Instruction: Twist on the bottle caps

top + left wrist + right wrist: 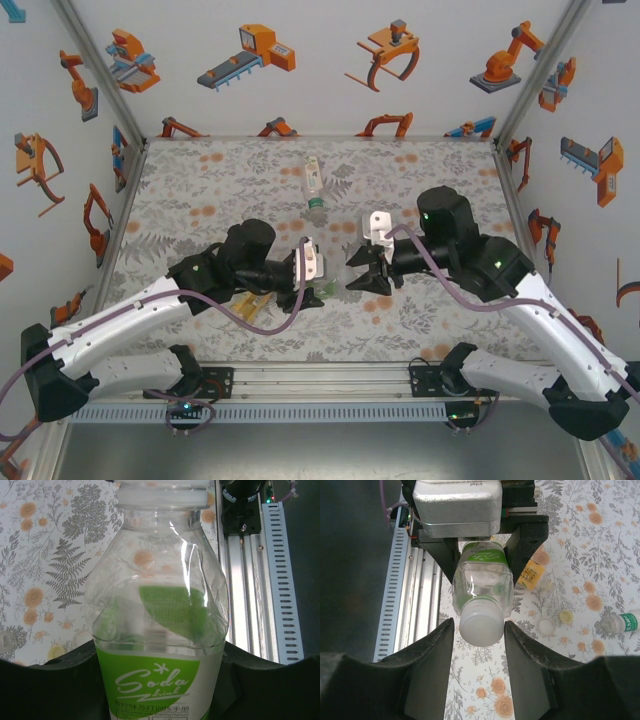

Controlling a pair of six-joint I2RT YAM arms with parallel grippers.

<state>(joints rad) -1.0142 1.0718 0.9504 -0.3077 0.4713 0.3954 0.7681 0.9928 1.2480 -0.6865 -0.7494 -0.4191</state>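
My left gripper (160,692) is shut on the short squat green bottle (157,630), gripping its labelled body and holding it level above the table. A whitish cap (481,626) sits on that bottle's neck. My right gripper (479,625) is open, and its fingers (432,655) flank this cap with slim gaps on both sides. From above, the two grippers meet near the table's front centre, left gripper (308,285) facing right gripper (354,279). Two loose caps lie on the cloth, a white cap (546,626) and a pale yellow cap (566,616).
The clear bottle (314,186) with a green neck lies at the back centre of the patterned cloth. The orange-yellow bottle (250,303) lies under my left arm. A slotted metal rail (320,380) runs along the near edge. Printed walls close in three sides.
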